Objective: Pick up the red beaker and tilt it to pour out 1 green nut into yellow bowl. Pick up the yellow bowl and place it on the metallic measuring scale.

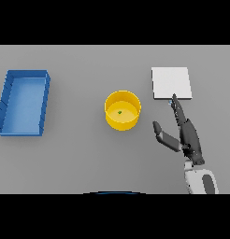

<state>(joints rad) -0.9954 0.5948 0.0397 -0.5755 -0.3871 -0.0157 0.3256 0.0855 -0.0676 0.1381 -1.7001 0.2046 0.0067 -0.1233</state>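
One right hand, fingers straight twd scale, thumb splayed.

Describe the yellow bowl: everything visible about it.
The yellow bowl is round with straight upright walls and a flat floor, plain glossy yellow like plastic. It stands upright on the grey table near the middle, open side up. One small green nut lies on its floor, roughly in the centre. The blue tray is well off to its left, the flat metallic scale up to its right. The right hand, fingers straight, is to its right and does not touch it.
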